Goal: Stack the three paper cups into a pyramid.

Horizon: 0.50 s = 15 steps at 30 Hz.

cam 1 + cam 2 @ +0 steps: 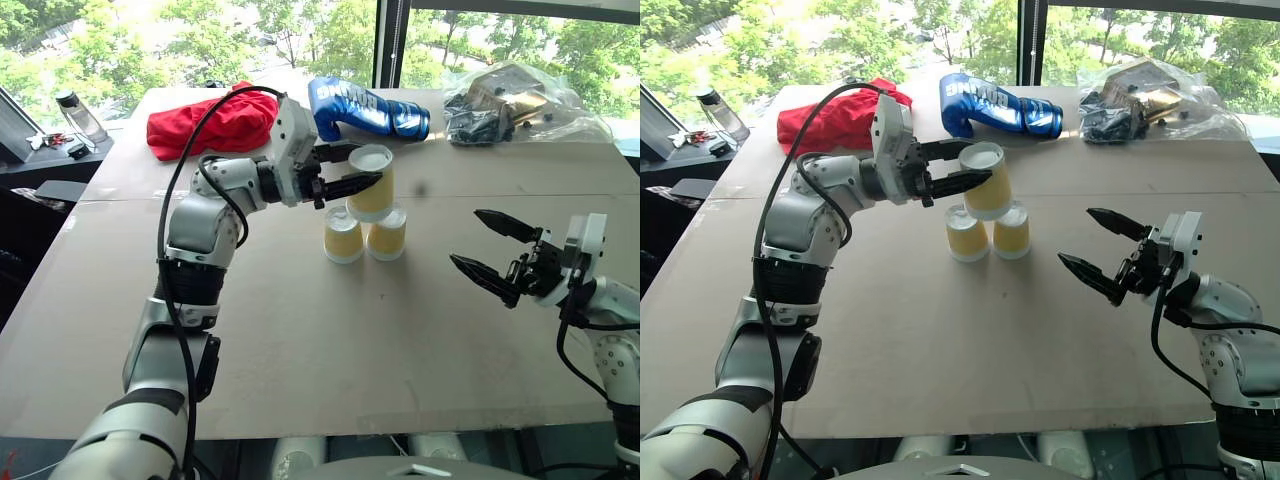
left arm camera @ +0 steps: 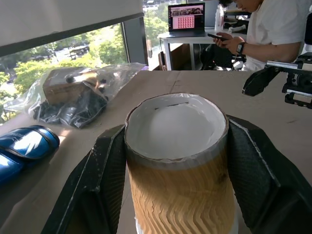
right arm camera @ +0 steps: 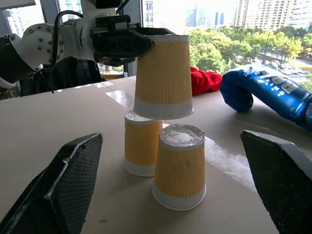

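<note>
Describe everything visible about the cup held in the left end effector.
The held cup is a tapered paper cup with rippled tan-yellow sides and a white rim band, turned upside down. The left end effector clamps its upper part between two black fingers. It sits just above the two base cups, its rim at the rear one's top; contact is unclear.

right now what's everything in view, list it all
paper cups: three, tan-yellow with white rims, two upside down side by side mid-table, third held just above them
red cloth: one, far side of table
boxing glove: one, blue, far side beside the cloth
plastic bag: one, clear with dark items, far corner
bottle: one, clear, on the ledge beyond the table's left edge
table: one, tan
person: one, white shirt, seated by a laptop
left gripper: shut on the third cup
right gripper: open, beside the cups
</note>
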Motion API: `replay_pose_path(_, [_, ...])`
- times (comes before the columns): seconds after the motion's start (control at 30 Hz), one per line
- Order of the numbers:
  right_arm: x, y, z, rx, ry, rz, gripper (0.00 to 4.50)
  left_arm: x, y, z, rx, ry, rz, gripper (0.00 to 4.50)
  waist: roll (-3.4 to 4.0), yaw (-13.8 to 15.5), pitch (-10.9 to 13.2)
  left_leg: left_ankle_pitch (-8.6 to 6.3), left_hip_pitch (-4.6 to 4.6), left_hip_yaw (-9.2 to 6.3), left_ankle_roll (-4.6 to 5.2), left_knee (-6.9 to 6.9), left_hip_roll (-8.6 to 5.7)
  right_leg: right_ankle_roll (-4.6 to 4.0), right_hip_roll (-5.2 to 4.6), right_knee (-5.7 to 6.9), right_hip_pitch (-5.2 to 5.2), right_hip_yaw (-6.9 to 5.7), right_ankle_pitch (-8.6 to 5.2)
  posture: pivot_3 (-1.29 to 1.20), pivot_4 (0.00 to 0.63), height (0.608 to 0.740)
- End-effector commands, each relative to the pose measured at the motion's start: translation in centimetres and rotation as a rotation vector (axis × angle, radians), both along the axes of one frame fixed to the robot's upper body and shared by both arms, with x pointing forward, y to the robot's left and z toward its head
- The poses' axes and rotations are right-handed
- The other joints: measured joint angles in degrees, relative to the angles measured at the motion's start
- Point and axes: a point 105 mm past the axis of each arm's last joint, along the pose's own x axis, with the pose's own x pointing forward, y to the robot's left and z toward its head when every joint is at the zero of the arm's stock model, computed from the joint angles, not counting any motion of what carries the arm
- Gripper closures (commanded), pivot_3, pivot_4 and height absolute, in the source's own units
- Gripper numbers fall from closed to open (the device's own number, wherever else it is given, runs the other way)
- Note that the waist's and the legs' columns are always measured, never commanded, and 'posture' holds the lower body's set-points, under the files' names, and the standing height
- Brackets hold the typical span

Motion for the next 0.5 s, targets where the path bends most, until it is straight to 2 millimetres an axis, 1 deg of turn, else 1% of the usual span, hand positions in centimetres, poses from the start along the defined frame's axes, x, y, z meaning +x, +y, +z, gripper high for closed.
replay_pose_path(0.03, [-0.3,-0.1,1.1,-0.011,-0.066,-0.029,0.00,-0.2,0.0,1.2,-0.003,-0.068,-0.016,2.15,0.00,0.03,0.00,0.00,0.00,0.01,0.00,0.00,0.00,0.00,-0.01,0.00,0.00,0.00,0.00,0.00,0.150,0.740])
replay_pose_path(0.5, [-0.3,-0.6,0.6,-0.017,-0.066,-0.033,0.00,0.4,-0.4,0.1,-0.005,-0.083,-0.010,2.15,0.00,0.05,0.00,-0.02,0.00,-0.02,0.03,0.03,-0.01,0.00,0.00,0.02,0.00,-0.01,0.00,0.00,0.150,0.740])
